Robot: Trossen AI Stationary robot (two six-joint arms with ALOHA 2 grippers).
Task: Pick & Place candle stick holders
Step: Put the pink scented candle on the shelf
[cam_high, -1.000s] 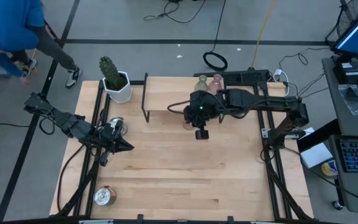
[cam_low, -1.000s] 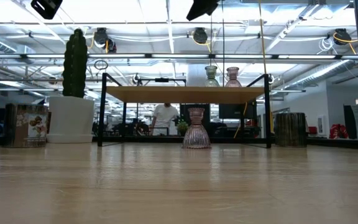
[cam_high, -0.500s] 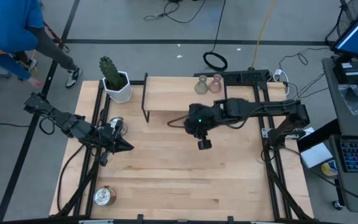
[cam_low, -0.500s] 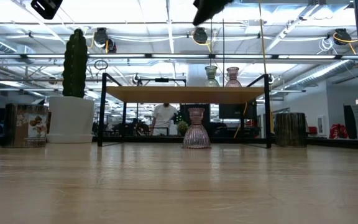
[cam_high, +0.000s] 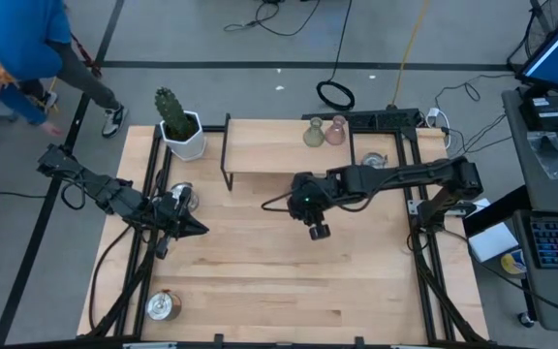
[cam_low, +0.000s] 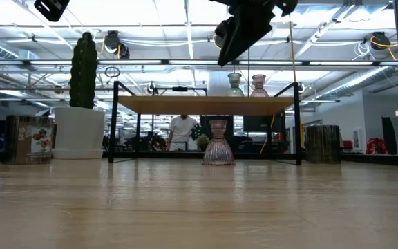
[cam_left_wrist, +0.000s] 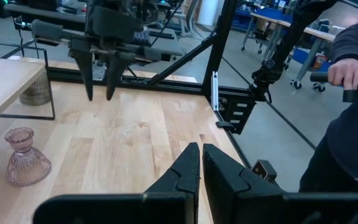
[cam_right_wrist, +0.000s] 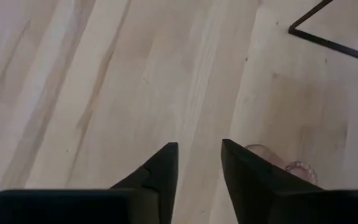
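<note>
A pale pink candle stick holder (cam_left_wrist: 25, 158) stands upright on the table in front of the shelf (cam_high: 269, 150); its rim (cam_right_wrist: 288, 167) shows just past my right fingers. My right gripper (cam_left_wrist: 100, 93) hangs open above the table, slanting down, a little to the near side of this holder and touching nothing. An olive-green holder (cam_high: 313, 134) and a second pink one (cam_high: 336, 131) stand on the shelf top. Silver cups sit at the left (cam_high: 180, 197) and near left (cam_high: 163, 305). My left gripper (cam_left_wrist: 199, 165) waits shut at the table's left.
A white pot with a cactus (cam_high: 180, 126) stands at the far left corner. Another mottled cup (cam_left_wrist: 36, 93) sits by the shelf's black leg. A person in blue (cam_high: 8, 48) is beyond the far left edge. Bare wood lies across the middle and near side.
My right gripper has come down and toward the table's near edge, drawing back from the shelf and tipping a bit more downward. The pink holder on the table has stayed where it was.
</note>
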